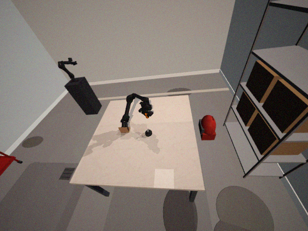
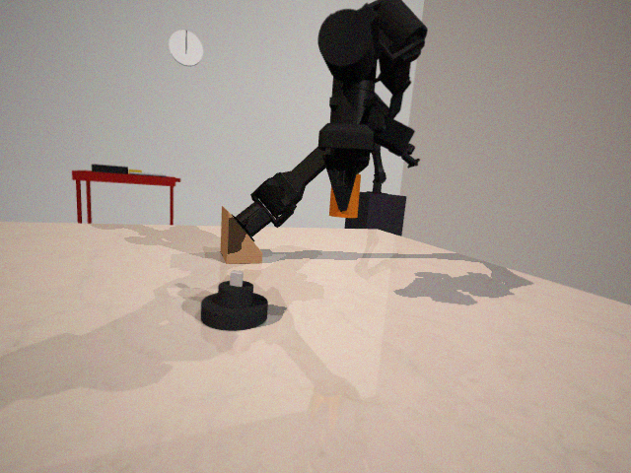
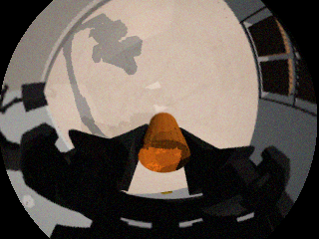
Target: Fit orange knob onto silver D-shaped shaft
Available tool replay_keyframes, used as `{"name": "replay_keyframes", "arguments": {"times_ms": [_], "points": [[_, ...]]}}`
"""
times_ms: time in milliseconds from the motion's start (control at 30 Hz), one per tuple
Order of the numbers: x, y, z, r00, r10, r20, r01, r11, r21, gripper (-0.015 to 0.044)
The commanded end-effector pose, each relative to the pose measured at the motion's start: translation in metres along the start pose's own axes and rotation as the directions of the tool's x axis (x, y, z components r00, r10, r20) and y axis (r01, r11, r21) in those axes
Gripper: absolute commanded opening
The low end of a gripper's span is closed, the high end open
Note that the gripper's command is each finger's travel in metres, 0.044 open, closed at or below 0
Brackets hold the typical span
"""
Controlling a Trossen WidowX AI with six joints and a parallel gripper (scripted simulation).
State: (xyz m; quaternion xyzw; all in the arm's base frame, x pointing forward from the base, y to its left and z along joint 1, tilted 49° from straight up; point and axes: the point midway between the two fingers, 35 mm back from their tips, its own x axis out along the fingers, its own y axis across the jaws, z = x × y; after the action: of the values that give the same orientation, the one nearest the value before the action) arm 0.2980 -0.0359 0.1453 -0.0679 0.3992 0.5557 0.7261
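Your end effector [image 1: 147, 114] [image 2: 344, 206] [image 3: 162, 129], right of centre in the exterior view, grips the orange knob [image 1: 146, 116] [image 2: 336, 206] [image 3: 163, 141] above the surface [image 1: 164, 149] [image 2: 433, 376] [image 3: 199, 65]. Note the knob's tapered, plain orange body; in the wrist view, at lower centre, one end is broader. Its hole cannot be discerned. The black round pedestal [image 1: 148, 133] [image 2: 234, 311], lower left of your exterior frame, bears a pale upright shaft [image 2: 236, 278], uncovered.

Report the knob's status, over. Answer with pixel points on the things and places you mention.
Hand [image 1: 147, 114] [image 2: 343, 209] [image 3: 162, 129] shut on orange knob [image 1: 147, 115] [image 2: 351, 207] [image 3: 164, 124], held aloft. Silver shaft [image 2: 236, 278] bare on pedestal [image 1: 148, 133] [image 2: 234, 311]. Nothing seen blocking the shaft's top.
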Motion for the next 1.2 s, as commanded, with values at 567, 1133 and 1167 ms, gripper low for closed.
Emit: {"name": "replay_keyframes", "arguments": {"times_ms": [567, 1133, 1167], "points": [[0.014, -0.039, -0.046, 1.000, -0.001, -0.016, 0.001, 1.000, -0.009, 0.0000], [0.033, -0.066, -0.090, 1.000, 0.014, -0.019, -0.015, 0.999, -0.035, 0.0000], [0.035, -0.067, -0.093, 1.000, 0.015, -0.019, -0.016, 0.999, -0.037, 0.0000]]}}
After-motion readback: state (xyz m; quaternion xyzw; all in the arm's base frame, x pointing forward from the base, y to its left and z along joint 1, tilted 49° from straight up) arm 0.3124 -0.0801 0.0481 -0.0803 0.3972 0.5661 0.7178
